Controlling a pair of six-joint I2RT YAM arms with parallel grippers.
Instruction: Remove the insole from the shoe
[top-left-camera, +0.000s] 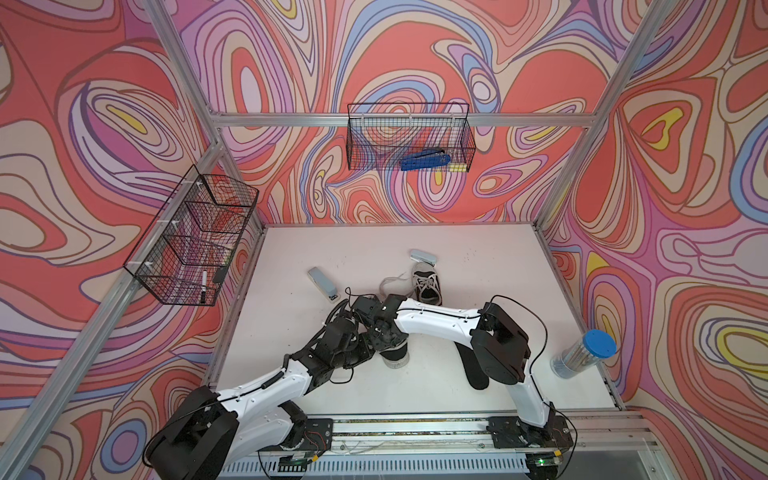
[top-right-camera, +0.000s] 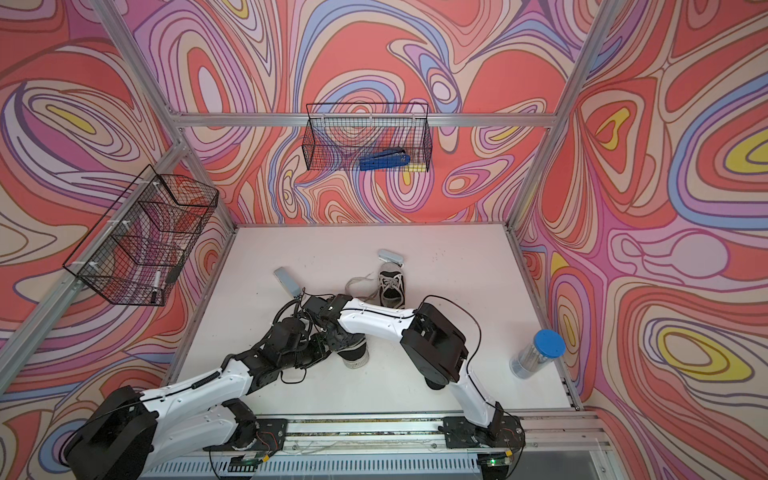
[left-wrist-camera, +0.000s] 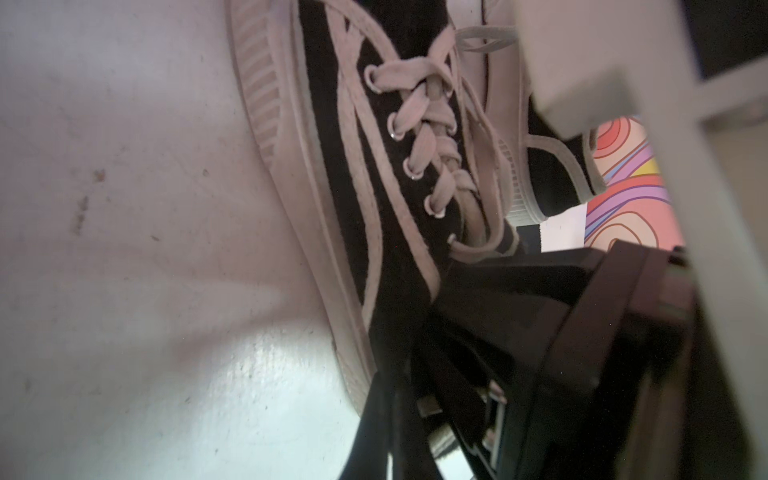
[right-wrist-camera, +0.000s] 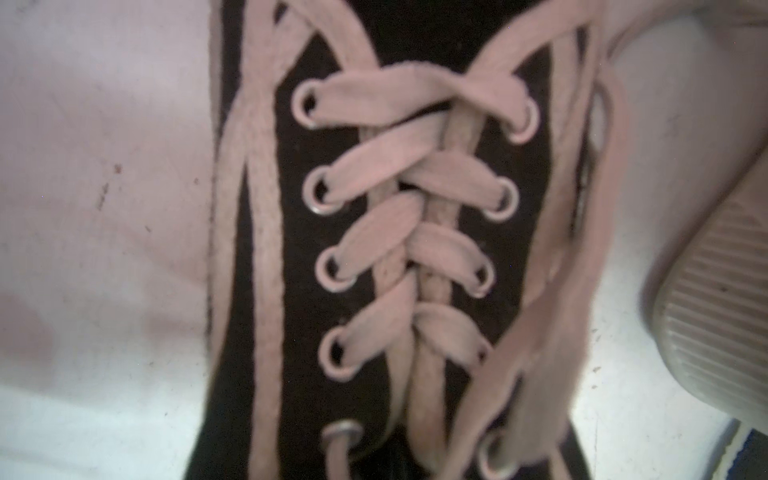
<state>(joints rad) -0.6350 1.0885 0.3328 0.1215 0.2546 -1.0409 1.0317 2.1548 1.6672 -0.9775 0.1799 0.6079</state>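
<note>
shoe (top-left-camera: 395, 358) before second shoe (top-left-camera: 428, 286)

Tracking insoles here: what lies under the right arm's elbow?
A dark insole-shaped piece lies on the table; the elbow covers its far end.

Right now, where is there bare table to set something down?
Widest bare table: far right, between far shoe and the right wall. Also the far-left corner behind the left grey block, and the front strip between near shoe and loose insole. Crowded: the centre, around both shoes.
</note>
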